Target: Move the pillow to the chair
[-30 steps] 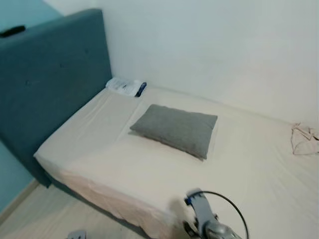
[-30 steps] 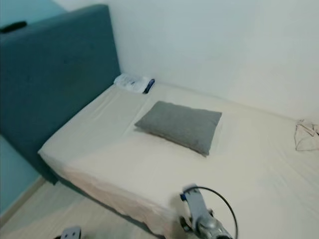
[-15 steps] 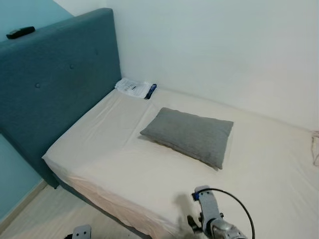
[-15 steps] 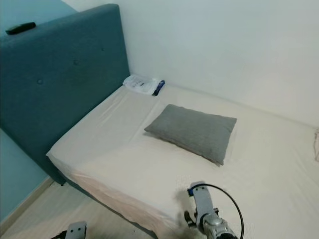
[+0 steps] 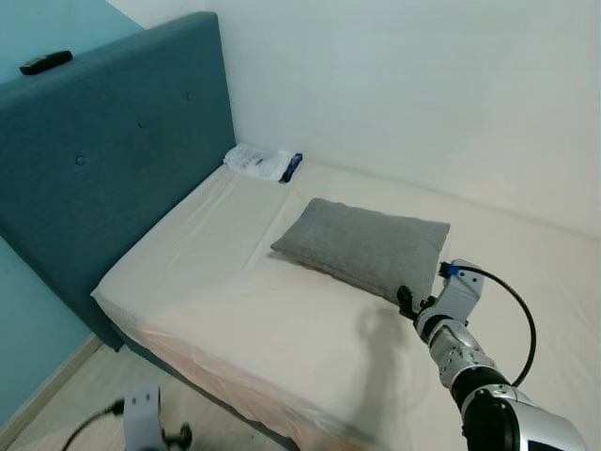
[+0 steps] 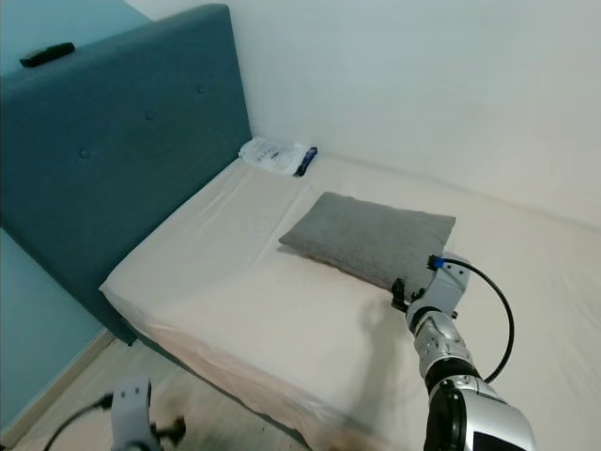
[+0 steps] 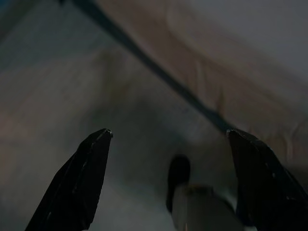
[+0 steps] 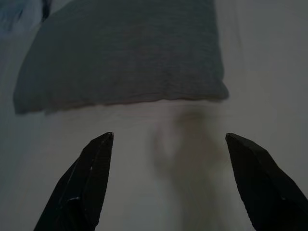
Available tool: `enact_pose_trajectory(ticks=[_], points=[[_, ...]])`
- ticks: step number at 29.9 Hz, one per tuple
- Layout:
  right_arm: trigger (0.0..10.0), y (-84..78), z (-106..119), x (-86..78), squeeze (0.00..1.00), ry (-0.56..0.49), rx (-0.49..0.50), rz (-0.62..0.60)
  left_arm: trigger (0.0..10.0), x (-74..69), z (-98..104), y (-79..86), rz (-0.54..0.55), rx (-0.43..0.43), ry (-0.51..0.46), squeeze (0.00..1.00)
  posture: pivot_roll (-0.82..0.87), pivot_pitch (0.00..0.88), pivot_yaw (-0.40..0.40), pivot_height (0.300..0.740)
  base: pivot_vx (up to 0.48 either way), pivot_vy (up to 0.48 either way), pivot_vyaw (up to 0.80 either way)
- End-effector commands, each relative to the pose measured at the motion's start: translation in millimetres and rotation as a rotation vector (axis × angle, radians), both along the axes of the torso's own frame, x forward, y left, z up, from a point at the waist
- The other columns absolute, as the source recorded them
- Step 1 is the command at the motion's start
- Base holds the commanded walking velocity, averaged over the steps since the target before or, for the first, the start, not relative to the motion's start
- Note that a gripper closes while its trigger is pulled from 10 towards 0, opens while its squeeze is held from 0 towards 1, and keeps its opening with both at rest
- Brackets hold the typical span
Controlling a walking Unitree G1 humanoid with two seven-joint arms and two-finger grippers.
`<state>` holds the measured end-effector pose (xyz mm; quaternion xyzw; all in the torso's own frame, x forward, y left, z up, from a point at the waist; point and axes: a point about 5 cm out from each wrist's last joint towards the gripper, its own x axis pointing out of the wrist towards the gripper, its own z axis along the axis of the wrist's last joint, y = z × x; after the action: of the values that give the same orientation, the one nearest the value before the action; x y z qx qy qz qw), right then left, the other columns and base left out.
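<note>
no legible text anywhere

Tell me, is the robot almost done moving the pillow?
Not yet. The gray pillow lies flat on the bed. The right gripper is open, reaching toward its near edge without touching. Grabbing it and carrying it to the chair are left. The left gripper hangs by the floor.

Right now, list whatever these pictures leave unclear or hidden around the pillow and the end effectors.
- Chair: no view brings it in, so its place cannot be told.
- Small dark object on the headboard: too small in the eye views to identify.
- White packet by the wall: its print is too small to read.
- Pillow: its far edge is cut off at the right wrist view's edge.
- Left end effector: the dark, blurred left wrist view leaves the thing between its fingers unclear.
</note>
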<state>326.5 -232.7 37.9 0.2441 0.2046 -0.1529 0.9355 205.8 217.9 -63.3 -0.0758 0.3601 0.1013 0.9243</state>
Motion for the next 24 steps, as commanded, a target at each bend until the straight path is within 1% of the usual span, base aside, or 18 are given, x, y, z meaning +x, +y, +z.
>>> enact_pose_trajectory(ticks=[1,2,3,4,5,6,7,8,9,12,14,17,18,20,24], points=[[10.0,0.8,0.2,0.9,0.0,-0.009,0.077,-0.035,10.0,0.9,3.8,10.4,-0.004,0.026,-0.024,0.0,-0.06,0.153,0.035,0.735,0.0,0.0,0.0],[10.0,-2.2,2.4,1.6,0.0,-0.029,0.098,-0.058,10.0,8.0,10.4,16.2,0.001,0.039,-0.063,0.0,-0.05,0.165,0.038,0.73,0.0,0.0,0.0],[10.0,-2.2,2.4,1.6,0.0,-0.029,0.098,-0.058,10.0,8.0,10.4,16.2,0.001,0.039,-0.063,0.0,-0.05,0.165,0.038,0.73,0.0,0.0,0.0],[10.0,-8.2,6.7,2.9,0.0,-0.058,0.111,-0.089,10.0,18.6,21.5,26.4,0.016,0.057,-0.126,0.0,-0.04,0.176,0.042,0.72,0.0,0.0,0.0],[10.0,-8.2,6.7,2.9,0.0,-0.058,0.111,-0.089,10.0,18.6,21.5,26.4,0.016,0.057,-0.126,0.0,-0.04,0.176,0.042,0.72,0.0,0.0,0.0],[10.0,-14.8,11.7,4.3,0.0,-0.083,0.106,-0.112,10.0,25.7,30.5,35.4,0.024,0.078,-0.173,0.0,-0.04,0.184,0.044,0.71,0.0,0.0,0.0],[10.0,-14.8,11.7,4.3,0.0,-0.083,0.106,-0.112,10.0,25.7,30.5,35.4,0.024,0.078,-0.173,0.0,-0.04,0.184,0.044,0.71,0.0,0.0,0.0],[10.0,-19.6,15.9,5.6,0.0,-0.105,0.102,-0.126,10.0,28.8,35.6,41.0,0.021,0.095,-0.199,0.0,-0.04,0.191,0.049,0.7,0.0,0.0,0.0],[10.0,-19.6,15.9,5.6,0.0,-0.105,0.102,-0.126,10.0,28.8,35.6,41.0,0.021,0.095,-0.199,0.0,-0.04,0.191,0.049,0.7,0.0,0.0,0.0],[10.0,-31.0,26.9,8.8,0.0,-0.164,0.109,-0.156,10.0,29.8,41.1,50.0,0.024,0.115,-0.226,0.0,-0.03,0.21,0.063,0.685,0.0,0.0,0.0],[10.0,-38.4,35.3,11.1,0.0,-0.216,0.124,-0.173,10.0,27.2,41.8,55.0,0.027,0.123,-0.23,0.0,-0.04,0.222,0.074,0.67,0.0,0.0,0.0],[10.0,-42.2,40.1,12.3,0.0,-0.246,0.129,-0.179,10.0,24.0,40.5,57.4,0.028,0.13,-0.219,0.0,-0.04,0.227,0.08,0.66,0.0,0.0,0.0],[10.0,-45.6,45.2,13.8,0.0,-0.277,0.137,-0.186,10.0,19.2,37.2,59.3,0.025,0.136,-0.193,0.0,-0.04,0.231,0.084,0.65,0.0,0.0,0.0],[10.0,-49.7,50.6,15.2,0.0,-0.303,0.135,-0.194,10.0,11.4,31.7,60.4,0.025,0.141,-0.158,0.0,-0.04,0.235,0.087,0.64,0.0,0.0,0.0],[10.0,-56.5,59.1,17.0,0.0,-0.335,0.124,-0.213,10.0,-7.1,19.6,61.2,0.033,0.142,-0.089,0.0,-0.04,0.238,0.089,0.62,0.0,0.0,0.0]])
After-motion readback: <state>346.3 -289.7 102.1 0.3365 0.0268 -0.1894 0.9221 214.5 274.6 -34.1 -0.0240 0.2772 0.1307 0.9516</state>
